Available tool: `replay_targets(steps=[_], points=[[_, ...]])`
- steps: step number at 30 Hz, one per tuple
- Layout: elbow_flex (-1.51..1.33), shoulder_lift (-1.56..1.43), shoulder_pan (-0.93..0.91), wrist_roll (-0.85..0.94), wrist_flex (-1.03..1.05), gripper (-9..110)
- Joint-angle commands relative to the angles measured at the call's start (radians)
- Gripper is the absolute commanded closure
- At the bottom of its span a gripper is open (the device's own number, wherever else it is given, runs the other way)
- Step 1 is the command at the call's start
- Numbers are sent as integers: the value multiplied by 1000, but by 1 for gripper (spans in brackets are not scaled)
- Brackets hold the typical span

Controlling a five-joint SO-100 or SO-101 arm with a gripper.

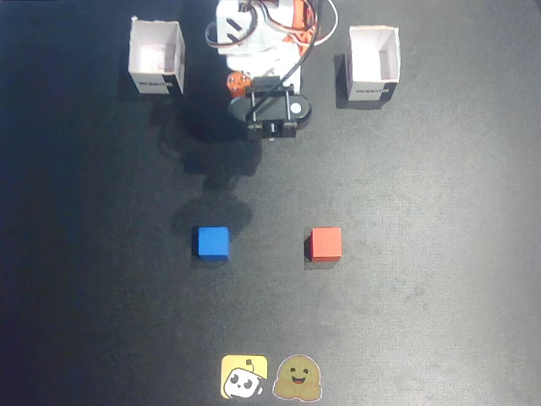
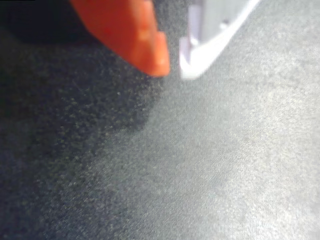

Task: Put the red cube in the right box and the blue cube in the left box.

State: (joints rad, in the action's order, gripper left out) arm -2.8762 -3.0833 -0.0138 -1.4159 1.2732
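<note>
Blue cube [image 1: 212, 241] and red cube [image 1: 325, 243] lay unmoved on the mat; both boxes [image 1: 157, 56] [image 1: 372, 63] stood empty. Gripper [image 2: 172, 70] was nearly closed, holding nothing.

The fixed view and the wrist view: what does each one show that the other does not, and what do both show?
Only the fixed view shows the blue cube, the red cube, the two white boxes, the arm and two stickers. Only the wrist view shows the claw close up: an orange fingertip and a white one, nearly together, holding nothing. Both show the dark table.
</note>
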Motion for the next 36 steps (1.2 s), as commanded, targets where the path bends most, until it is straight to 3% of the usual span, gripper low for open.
replay_targets(steps=[1, 11, 21, 36], points=[[3, -9, -11, -14, -15, 101], [98, 21, -2, 17, -26, 101], [344, 397, 94, -37, -137, 100], [653, 902, 247, -158, -275, 85]])
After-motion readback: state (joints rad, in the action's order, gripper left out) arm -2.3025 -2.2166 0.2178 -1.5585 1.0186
